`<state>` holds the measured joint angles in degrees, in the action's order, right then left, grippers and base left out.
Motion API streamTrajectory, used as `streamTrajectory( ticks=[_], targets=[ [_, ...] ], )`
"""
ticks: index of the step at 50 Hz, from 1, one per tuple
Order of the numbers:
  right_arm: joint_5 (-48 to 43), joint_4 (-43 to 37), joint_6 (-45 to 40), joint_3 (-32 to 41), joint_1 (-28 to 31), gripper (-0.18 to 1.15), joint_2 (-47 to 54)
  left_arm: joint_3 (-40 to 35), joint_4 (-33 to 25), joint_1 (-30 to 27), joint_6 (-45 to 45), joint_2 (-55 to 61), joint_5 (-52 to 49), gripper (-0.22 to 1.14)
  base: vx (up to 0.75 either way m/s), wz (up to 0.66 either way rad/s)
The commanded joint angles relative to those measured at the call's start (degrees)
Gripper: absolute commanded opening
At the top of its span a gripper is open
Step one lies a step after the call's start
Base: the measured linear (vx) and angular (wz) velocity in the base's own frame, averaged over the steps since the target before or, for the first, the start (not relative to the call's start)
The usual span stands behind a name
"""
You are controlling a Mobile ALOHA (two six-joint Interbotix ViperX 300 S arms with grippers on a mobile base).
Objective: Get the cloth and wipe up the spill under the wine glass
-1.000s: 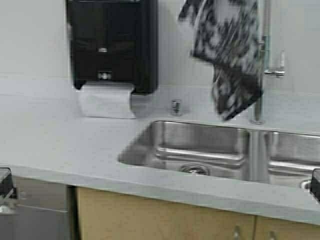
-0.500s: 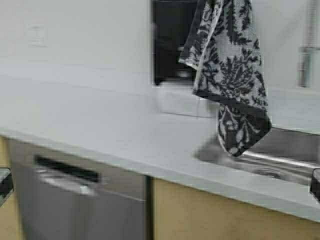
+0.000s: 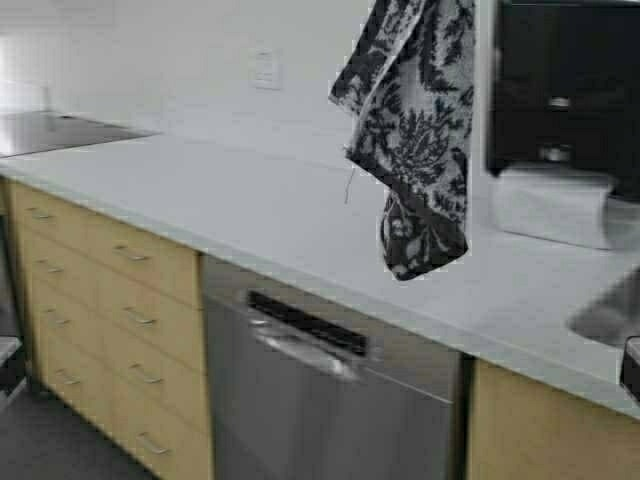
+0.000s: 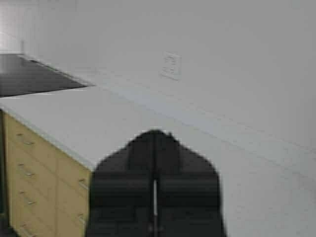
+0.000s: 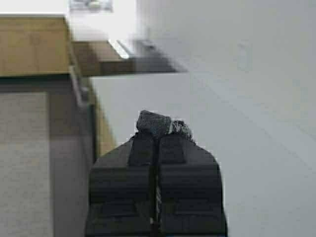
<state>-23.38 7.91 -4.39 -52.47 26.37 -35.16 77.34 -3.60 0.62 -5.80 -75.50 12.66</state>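
High view down over the countertop [image 3: 250,220]; both wrist views along it, close behind fingers.

Both claws are showing matte black, blocky bodies. The left claw [image 4: 154,143] is tapering to a rounded tip with a thin central seam; the right claw [image 5: 157,136] is showing matching stepped black fingers.

White wall [image 3: 180,50] behind pale countertop [image 3: 250,210], wooden drawers [image 3: 100,320], steel dishwasher [image 3: 320,390].
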Motion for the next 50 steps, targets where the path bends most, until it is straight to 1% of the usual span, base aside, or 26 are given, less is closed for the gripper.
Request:
streamTrajectory(
  ticks=[1, 13, 19, 35, 42, 50],
  targets=[
    [-1.05, -0.18, 0.18, 1.93, 0.00, 0.05, -0.26, -0.53, 0.00, -0.09, -0.09, 0.97, 0.18, 0.02, -0.04, 0.40],
    [-1.05, -0.09, 0.35, 1.32, 0.00, 0.05, -0.53, -0.53, -0.18, -0.09, -1.76, 0.35, 0.53, 0.02, -0.02, 0.40],
    [-1.05, -0.18, 0.79, -0.35, -0.09, 0.05, -0.44, 0.44, 0.00, -0.09, -1.85, 0.00, 0.53, 0.02, -0.02, 0.49],
    [-1.14, -0.18, 0.88, -0.26, -0.44, 0.05, 0.53, -0.88, 0.18, -0.09, 1.85, 0.09, -1.76, 0.02, -0.02, 0.49],
    [-1.05, -0.18, 0.79, -0.09, -1.85, 0.05, 1.05, -1.23, 0.18, -0.09, 1.85, 0.09, -2.02, 0.02, -0.01, 0.49],
    [-1.14, -0.18, 0.53, -0.09, -1.93, 0.05, 0.97, -1.41, 0.18, -0.09, 1.85, -0.26, -2.20, 0.02, 0.01, 0.54]
  ],
)
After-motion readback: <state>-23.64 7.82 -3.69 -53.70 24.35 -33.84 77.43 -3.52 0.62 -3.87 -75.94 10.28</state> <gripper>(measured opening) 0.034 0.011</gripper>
